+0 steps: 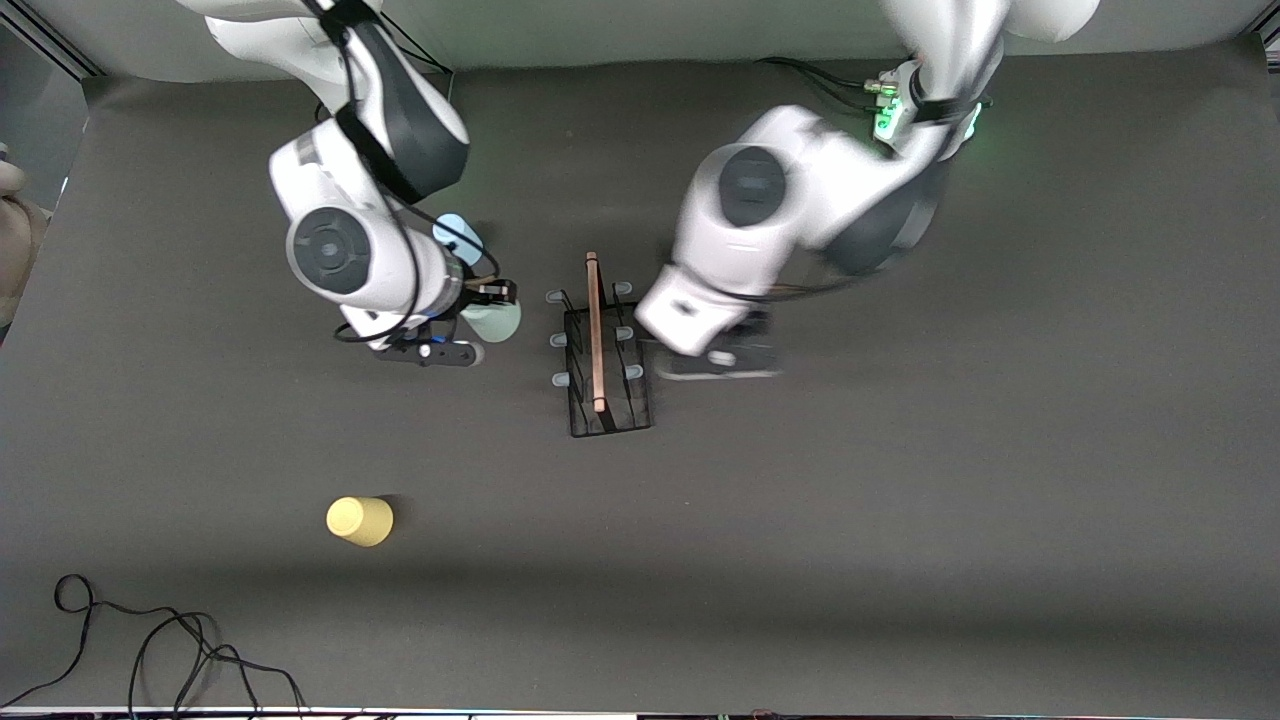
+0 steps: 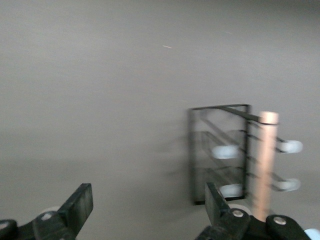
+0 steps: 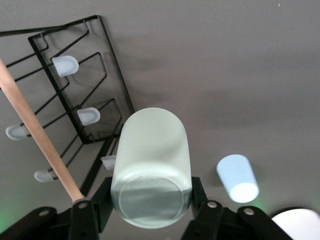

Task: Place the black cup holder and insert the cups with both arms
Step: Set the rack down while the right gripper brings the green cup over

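You see the black cup holder (image 1: 602, 350) standing upright on the desk (image 1: 900, 520), about midway between the two arms, its wooden rod (image 1: 595, 330) on top and the pale blue pegs (image 1: 557, 340) pointing out to both sides. The left gripper (image 2: 145, 210) sits just beside the holder on the left arm's side, its fingers (image 2: 77, 207) spread wide apart with nothing between them. The right gripper (image 1: 480, 318) is beside the holder on the right arm's side, with its fingers (image 3: 200, 200) clamped on the pale green cup (image 3: 151, 167). The light blue cup (image 1: 455, 236) stands on the desk close to that gripper, partly covered by the right arm. The yellow cup (image 1: 360, 521) stands well apart, nearer to the front camera, toward the right arm's end.
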Robot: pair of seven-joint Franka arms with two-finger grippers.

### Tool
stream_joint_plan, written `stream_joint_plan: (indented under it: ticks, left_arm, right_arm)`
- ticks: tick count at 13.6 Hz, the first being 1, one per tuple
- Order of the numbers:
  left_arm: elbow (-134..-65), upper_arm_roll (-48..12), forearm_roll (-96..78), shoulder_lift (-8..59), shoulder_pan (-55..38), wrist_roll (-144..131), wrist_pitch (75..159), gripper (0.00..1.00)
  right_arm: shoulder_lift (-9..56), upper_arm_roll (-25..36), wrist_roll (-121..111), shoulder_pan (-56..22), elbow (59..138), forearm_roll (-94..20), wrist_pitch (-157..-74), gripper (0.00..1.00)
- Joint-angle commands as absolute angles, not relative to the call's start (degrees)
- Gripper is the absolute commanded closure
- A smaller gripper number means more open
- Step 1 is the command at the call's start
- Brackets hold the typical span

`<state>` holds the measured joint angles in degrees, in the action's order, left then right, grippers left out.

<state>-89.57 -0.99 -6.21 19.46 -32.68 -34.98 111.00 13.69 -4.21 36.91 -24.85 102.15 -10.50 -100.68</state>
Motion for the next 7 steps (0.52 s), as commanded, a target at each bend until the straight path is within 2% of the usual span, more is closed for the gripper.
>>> stream_joint_plan:
  ticks: [1,3,7]
  left_arm:
    - [-100.81,-1.67,-9.74,8.54,-23.07,-21.24,107.08,0.00]
    - [-100.63,-1.49,-11.34,5.73,-14.98,-10.16,100.66,0.00]
    - [-100.46,-1.14,-10.02,1.77,-6.08,-0.10,95.19,0.00]
  right_arm:
    - [14.76,-3.60,46.03,-29.52,102.92,-11.69,-105.27,0.91]
    - [17.04,-3.69,47.55,-31.45,102.92,-11.78,-107.66,0.91]
    - [18.46,-3.69,48.87,-32.78,102.92,-11.78,-107.41,0.91]
